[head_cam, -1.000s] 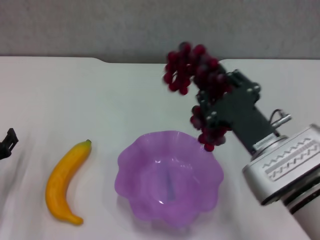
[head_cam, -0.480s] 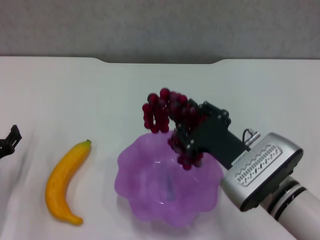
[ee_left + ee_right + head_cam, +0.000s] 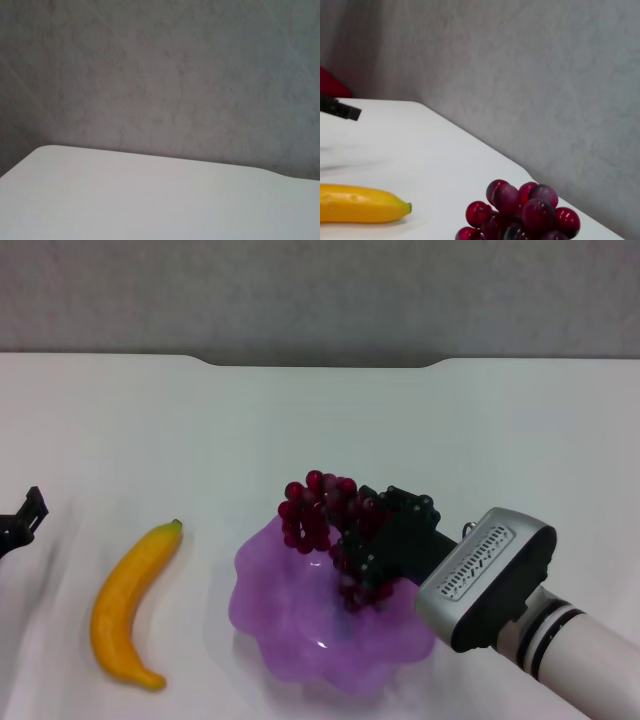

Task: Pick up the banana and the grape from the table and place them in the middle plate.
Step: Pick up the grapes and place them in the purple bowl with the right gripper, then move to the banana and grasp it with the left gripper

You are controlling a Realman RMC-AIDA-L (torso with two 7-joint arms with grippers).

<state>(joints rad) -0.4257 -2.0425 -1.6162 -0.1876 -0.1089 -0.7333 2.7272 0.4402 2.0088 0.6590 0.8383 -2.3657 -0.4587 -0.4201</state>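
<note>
White laminate is what you are working on: the table (image 3: 200, 430) is plain and flat, with a notched far edge, and a mottled grey wall (image 3: 320, 290) rises straight behind it. Your left wrist camera gives you only that wall and a bare corner of the tabletop.

Your right gripper (image 3: 372, 550) reaches in from the lower right over the middle plate (image 3: 262, 625), its black fingers pinched around the grape (image 3: 318, 510). The bunch hangs in the air over the plate, part of it showing above the scalloped purple far rim and part hanging down toward the bowl. You cannot tell from the head view whether the lowest grapes touch the plate's floor. The right wrist camera shows the top of the bunch close up, but none of that arm's own fingers.

The banana (image 3: 130, 605) lies on the table just left of the plate, apart from it, with its green stem tip pointing away from you and toward the plate. It also shows in the right wrist view, cut off at the frame edge.

Your left gripper (image 3: 20, 522) sits at the far left edge of the head view, beside the banana but clear of it. Only a small black piece of it shows, so you cannot tell how its fingers stand. A red shape (image 3: 332, 85) at the edge of the right wrist view is too cropped to identify.
</note>
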